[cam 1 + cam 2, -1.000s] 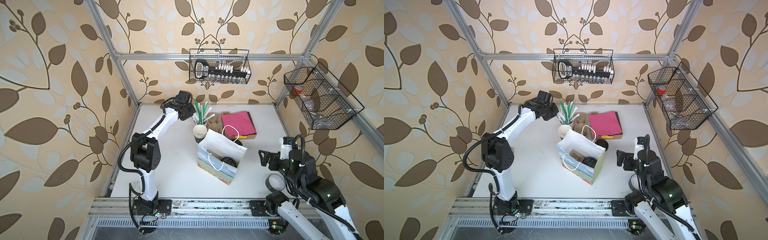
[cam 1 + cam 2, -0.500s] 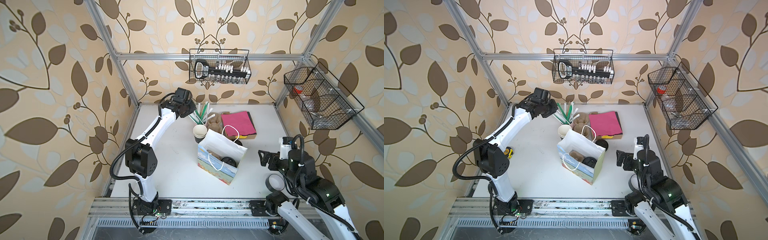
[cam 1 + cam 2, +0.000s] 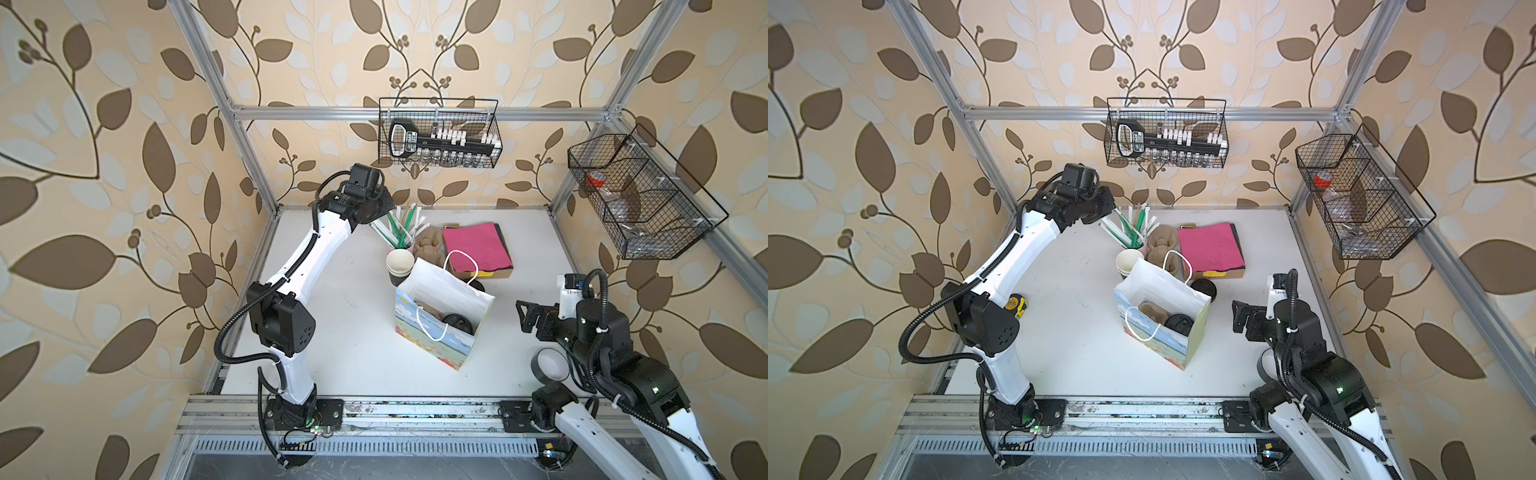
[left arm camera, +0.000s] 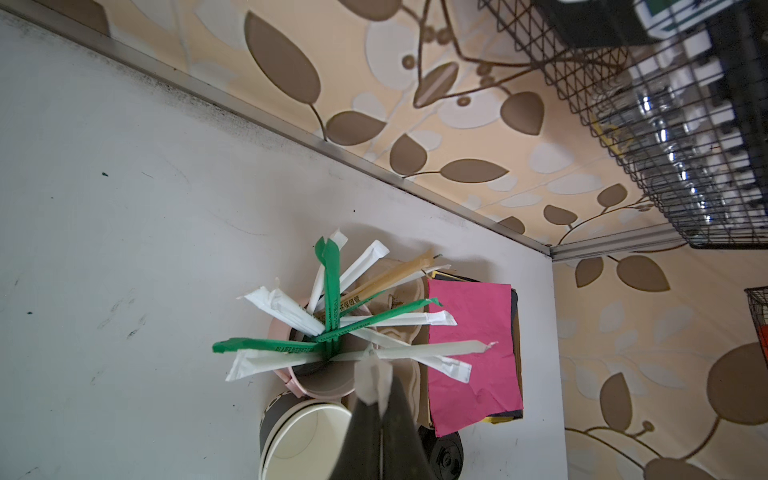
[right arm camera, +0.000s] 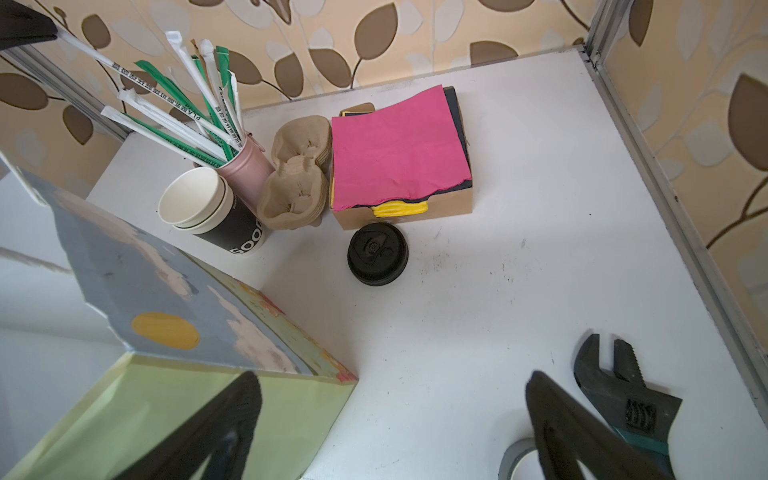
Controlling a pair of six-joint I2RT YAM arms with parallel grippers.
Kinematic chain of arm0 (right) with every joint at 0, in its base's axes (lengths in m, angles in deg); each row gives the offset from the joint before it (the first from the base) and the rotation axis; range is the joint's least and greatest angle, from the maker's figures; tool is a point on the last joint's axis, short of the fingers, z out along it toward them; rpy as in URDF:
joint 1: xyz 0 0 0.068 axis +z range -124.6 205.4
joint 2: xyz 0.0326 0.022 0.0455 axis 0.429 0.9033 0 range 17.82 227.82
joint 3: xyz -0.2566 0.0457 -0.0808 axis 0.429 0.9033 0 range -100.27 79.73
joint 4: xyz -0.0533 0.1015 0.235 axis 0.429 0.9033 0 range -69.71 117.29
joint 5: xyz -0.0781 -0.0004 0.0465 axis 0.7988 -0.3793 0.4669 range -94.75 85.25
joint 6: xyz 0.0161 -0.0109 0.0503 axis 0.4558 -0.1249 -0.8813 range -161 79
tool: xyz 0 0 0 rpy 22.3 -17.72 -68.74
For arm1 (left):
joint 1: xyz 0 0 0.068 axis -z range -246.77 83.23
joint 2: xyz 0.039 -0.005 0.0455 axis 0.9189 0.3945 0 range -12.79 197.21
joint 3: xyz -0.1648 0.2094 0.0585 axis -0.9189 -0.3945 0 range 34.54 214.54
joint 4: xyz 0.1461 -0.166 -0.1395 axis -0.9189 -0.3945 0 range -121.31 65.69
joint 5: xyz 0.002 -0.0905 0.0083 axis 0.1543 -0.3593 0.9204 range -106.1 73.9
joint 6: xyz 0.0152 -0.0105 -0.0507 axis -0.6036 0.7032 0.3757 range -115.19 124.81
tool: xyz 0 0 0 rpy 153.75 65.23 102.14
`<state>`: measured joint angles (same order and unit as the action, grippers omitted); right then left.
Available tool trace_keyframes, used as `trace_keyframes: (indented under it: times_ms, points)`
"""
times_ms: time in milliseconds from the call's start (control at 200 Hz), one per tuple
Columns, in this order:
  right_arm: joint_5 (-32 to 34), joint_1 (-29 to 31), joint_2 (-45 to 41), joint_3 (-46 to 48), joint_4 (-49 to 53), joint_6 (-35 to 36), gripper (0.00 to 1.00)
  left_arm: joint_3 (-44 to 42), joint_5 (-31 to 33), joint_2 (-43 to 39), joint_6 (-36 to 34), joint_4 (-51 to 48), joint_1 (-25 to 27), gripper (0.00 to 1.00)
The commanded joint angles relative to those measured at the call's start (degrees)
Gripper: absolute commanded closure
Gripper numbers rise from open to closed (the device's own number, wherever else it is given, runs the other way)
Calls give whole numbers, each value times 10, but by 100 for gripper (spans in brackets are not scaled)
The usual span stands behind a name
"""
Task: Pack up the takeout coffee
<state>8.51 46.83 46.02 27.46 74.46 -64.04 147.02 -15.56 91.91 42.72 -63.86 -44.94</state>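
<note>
The takeout coffee (image 3: 457, 322) (image 3: 1177, 322) shows only as a round black lid inside the standing paper bag (image 3: 432, 340) (image 3: 1154, 345) (image 5: 166, 291), beside a brown carrier; its cup is hidden by the bag's walls. My left gripper (image 3: 372, 222) (image 3: 1100, 222) (image 4: 374, 386) is at the back left, above the pink straw holder (image 5: 245, 166). It is shut on the end of a white wrapped straw (image 3: 380, 230) (image 5: 124, 70) whose other end still slants into the holder. My right gripper (image 3: 525, 318) (image 3: 1239, 318) (image 5: 392, 380) stands open and empty to the right of the bag.
Stacked lidless cups (image 3: 400, 264), brown carriers (image 3: 428, 245) and a box of pink napkins (image 3: 476, 245) stand behind the bag. A loose black lid (image 5: 377, 253) lies to the right behind the bag. A tape roll (image 3: 550, 365) and a wrench (image 5: 615, 390) lie by the right arm. Wire baskets (image 3: 440, 133) hang on the walls.
The left arm has risen nearly straight up, pulling the held straw partway out of the holder. The right arm has not moved.
</note>
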Motion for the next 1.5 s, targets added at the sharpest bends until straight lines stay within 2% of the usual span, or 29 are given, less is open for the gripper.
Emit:
trace_keyframes:
  times_ms: [0,170,365,435,525,660,770,910,1000,1070,1130,1280,1494]
  points:
    - [-2,4,2,9,-7,9,0,39,36,-20,-38,-19,4,100]
    - [-2,5,4,10,-8,9,0,97,65,-34,-77,-50,5,100]
    - [-3,5,6,11,-8,10,0,94,72,-97,-92,-60,12,100]
    - [-3,6,7,10,-8,9,0,99,92,-128,-104,-86,27,100]
    - [-2,6,10,10,-8,9,0,84,80,-183,-101,-110,45,100]
    - [-2,6,16,10,-8,9,0,57,97,-289,-106,-122,105,100]
    - [0,6,21,9,-7,8,0,70,60,-328,-85,-172,125,100]
    - [2,6,22,9,-6,7,0,5,6,-391,-60,-169,130,100]
    - [2,7,27,10,-6,7,0,-4,-25,-407,-51,-187,131,100]
    - [2,6,33,9,-7,7,0,-39,-77,-417,-31,-176,131,100]
    - [2,6,39,10,-6,7,0,-76,-98,-428,-17,-161,133,100]
    - [3,6,44,9,-6,7,0,-152,-105,-444,-4,-129,148,100]
    - [2,6,52,9,-6,7,0,-205,-55,-431,-9,-110,203,100]
